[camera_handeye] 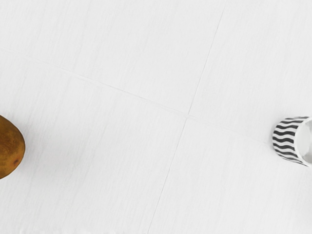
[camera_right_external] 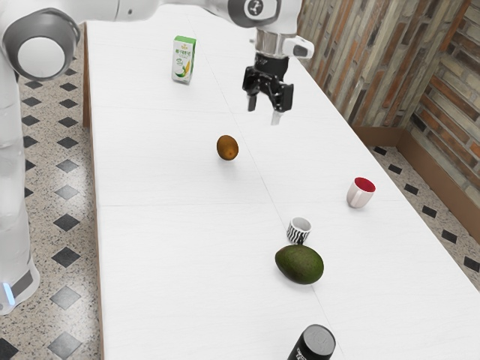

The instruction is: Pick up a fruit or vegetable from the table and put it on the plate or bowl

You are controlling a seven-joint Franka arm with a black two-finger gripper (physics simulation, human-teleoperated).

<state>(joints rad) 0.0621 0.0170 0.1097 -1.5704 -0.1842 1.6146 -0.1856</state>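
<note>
A brown kiwi (camera_right_external: 228, 147) lies on the white table (camera_right_external: 165, 225), also seen in the wrist view (camera_handeye: 9, 146). A dark green avocado (camera_right_external: 299, 264) rests nearer the front of the table. My black gripper (camera_right_external: 263, 106) hangs above the table, up and toward the exterior view's right of the kiwi, open with nothing between its fingers. A small white cup with a red inside (camera_right_external: 361, 192) stands toward the exterior view's right. I see no plate.
A black-and-white striped cup (camera_right_external: 299, 229) (camera_handeye: 292, 140) stands just behind the avocado. A green and white carton (camera_right_external: 184, 59) stands at the table's far end. A black can (camera_right_external: 313, 345) is at the front edge. A brick wall runs along the right.
</note>
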